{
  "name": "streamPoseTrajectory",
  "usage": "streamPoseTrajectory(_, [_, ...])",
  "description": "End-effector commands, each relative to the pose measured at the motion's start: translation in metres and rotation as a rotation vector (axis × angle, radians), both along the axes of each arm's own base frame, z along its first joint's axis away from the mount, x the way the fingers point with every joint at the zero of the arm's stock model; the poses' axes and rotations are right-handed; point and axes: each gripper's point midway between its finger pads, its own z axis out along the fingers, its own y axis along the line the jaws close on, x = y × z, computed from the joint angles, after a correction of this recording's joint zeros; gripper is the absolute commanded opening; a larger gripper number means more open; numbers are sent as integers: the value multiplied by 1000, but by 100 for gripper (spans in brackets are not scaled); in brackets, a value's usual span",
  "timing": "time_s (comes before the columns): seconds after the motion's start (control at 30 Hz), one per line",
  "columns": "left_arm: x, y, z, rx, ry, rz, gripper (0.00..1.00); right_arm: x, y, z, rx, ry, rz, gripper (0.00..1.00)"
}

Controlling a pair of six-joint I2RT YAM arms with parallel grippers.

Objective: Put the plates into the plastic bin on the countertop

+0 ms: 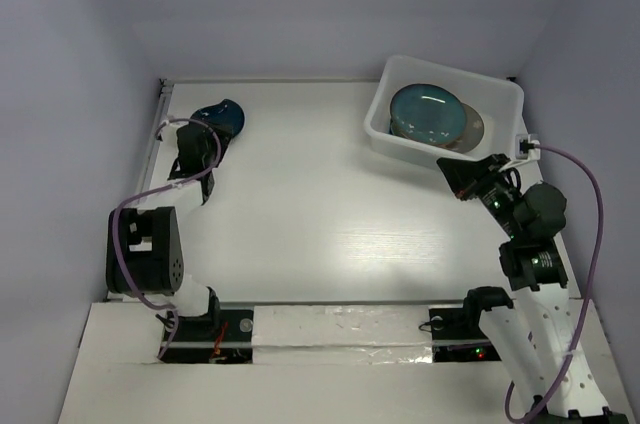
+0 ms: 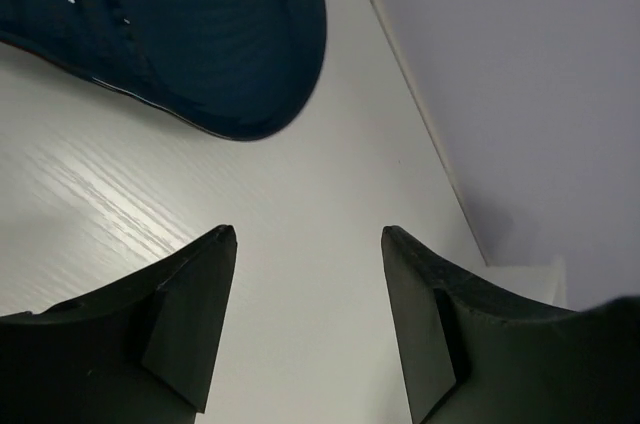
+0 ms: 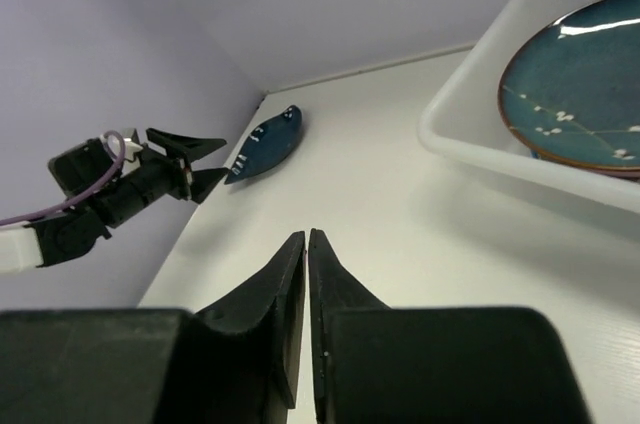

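The navy leaf-shaped dish (image 1: 224, 116) lies on the white countertop (image 1: 320, 214) at the far left; it also shows in the left wrist view (image 2: 190, 34) and the right wrist view (image 3: 266, 143). My left gripper (image 1: 206, 134) is open and empty just short of the dish, its fingertips (image 2: 225, 239) apart from it. The plastic bin (image 1: 400, 139) stands at the far right and holds a stack of plates with a dark teal plate (image 1: 428, 112) on top. My right gripper (image 1: 462, 176) is shut and empty beside the bin's near wall (image 3: 480, 149).
Lilac walls close the left, back and right sides. A narrow white ledge (image 2: 530, 274) runs along the left wall near the dish. A taped white strip (image 1: 340, 329) runs along the front edge between the arm bases. My left arm (image 3: 110, 194) shows in the right wrist view.
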Motion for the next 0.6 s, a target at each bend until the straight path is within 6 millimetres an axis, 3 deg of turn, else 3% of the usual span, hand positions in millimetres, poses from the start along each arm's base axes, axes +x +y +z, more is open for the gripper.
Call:
streamPoseTrajectory(0.0, [9, 13, 9, -75, -64, 22, 57, -4, 9, 15, -2, -73, 59, 13])
streamPoseTrajectory(0.3, [19, 15, -38, -160, 40, 22, 58, 2, 14, 8, -10, -55, 86, 16])
streamPoseTrajectory(0.57, [40, 23, -58, -167, 82, 51, 57, 8, 16, 2, -8, -36, 97, 16])
